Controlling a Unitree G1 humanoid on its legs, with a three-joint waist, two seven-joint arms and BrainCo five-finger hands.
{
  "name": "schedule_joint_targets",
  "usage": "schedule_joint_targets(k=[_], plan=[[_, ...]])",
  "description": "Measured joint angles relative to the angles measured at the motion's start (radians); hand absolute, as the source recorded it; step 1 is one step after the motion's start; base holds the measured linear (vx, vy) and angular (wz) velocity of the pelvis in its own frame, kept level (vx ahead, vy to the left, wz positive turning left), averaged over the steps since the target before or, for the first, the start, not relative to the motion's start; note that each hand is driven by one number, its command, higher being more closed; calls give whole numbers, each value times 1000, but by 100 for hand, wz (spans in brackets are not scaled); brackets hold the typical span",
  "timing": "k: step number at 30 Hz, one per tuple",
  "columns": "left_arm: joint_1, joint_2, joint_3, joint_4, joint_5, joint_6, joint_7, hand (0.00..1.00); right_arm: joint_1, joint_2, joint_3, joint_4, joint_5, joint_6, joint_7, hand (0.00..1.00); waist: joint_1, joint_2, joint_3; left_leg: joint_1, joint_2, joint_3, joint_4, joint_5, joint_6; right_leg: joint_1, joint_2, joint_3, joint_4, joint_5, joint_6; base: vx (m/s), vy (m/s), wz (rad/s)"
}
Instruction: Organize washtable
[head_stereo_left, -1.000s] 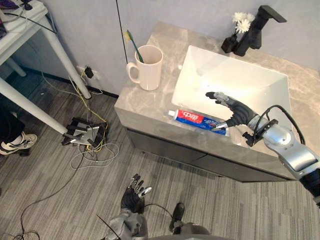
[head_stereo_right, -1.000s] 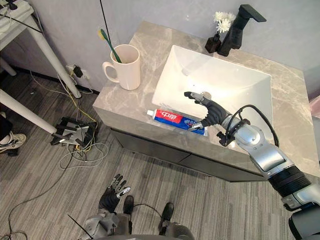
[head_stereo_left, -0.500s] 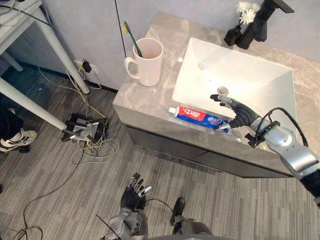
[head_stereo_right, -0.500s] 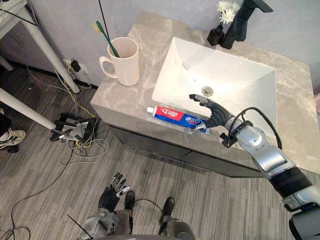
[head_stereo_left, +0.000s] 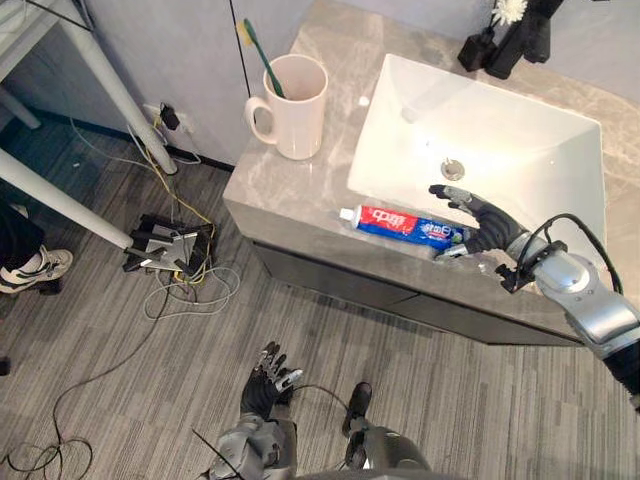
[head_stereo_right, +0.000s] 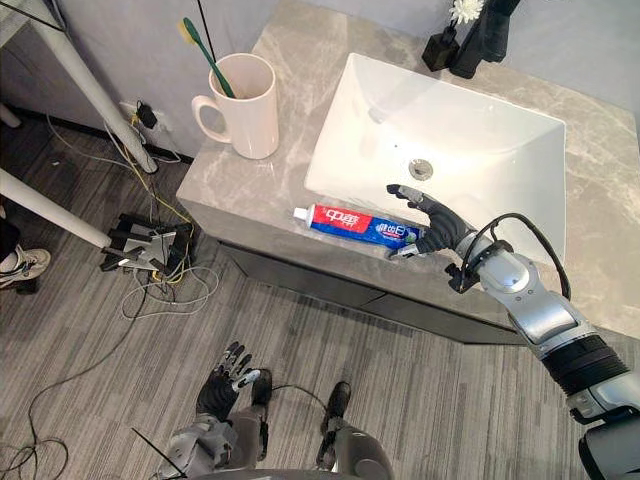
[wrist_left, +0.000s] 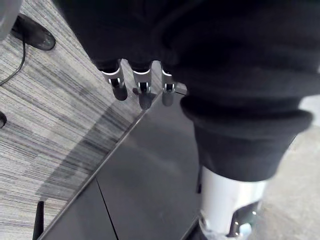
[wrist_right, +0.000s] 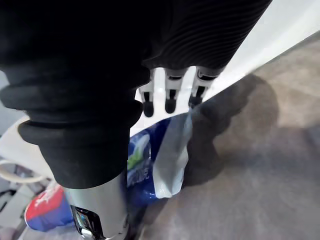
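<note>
A red and blue toothpaste tube (head_stereo_left: 398, 222) lies along the front edge of the grey marble counter (head_stereo_left: 285, 195), just before the white sink (head_stereo_left: 480, 125). My right hand (head_stereo_left: 480, 222) is open over the tube's crimped tail end, fingers spread above it and the thumb beside it. In the right wrist view the straight fingers (wrist_right: 170, 97) hang over the tube (wrist_right: 150, 160). A cream mug (head_stereo_left: 296, 95) with a green toothbrush (head_stereo_left: 256, 52) stands at the counter's left end. My left hand (head_stereo_left: 268, 382) hangs low over the floor, open and idle.
A black faucet (head_stereo_left: 525, 35) and a small black vase with white flowers (head_stereo_left: 480, 45) stand behind the sink. White table legs (head_stereo_left: 60, 195), a tangle of cables with a power strip (head_stereo_left: 165, 250) and a person's shoe (head_stereo_left: 30, 272) lie on the floor at left.
The camera has shifted. My right hand has come down closer to the tube's tail end, still open. The tube has turned slightly, its tail end toward the sink; the mug has not moved.
</note>
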Motion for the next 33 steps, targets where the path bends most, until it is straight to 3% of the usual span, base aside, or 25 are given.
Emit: schedule_joint_targets(k=[15,23,26,31,33], plan=[[-5,1,29,-33,0,0,2,0,-50,-19,-14,-18,-40,2,-7,100,3,-5,17,-13,-2,-6,8,1,1,-7,-4,1,1,0,0,9,4,1],[-3,18,91,-211,-2,0,3,0,-70,-30,-22,-15,-43,8,14,100,-2,-1,15,25,-6,-12,7,-1,2,30,-16,23,1,0,0,-14,24,0],[-4,17,134,-341,-15,-1,3,0,-110,-30,-84,12,-44,7,14,100,-4,20,1,56,-11,-14,-4,0,3,56,-17,22,2,-5,7,-36,17,2],[-53,21,154,-538,-66,-1,10,0,-224,-17,-202,21,4,3,-54,100,-10,97,-68,69,-21,-16,-16,8,10,68,-28,14,-1,-5,10,15,30,5],[-69,23,145,-575,-90,-2,13,0,-227,-3,-210,19,19,-2,-68,100,-10,104,-75,85,-21,-17,-20,8,9,83,-29,11,-3,-7,12,17,2,1]])
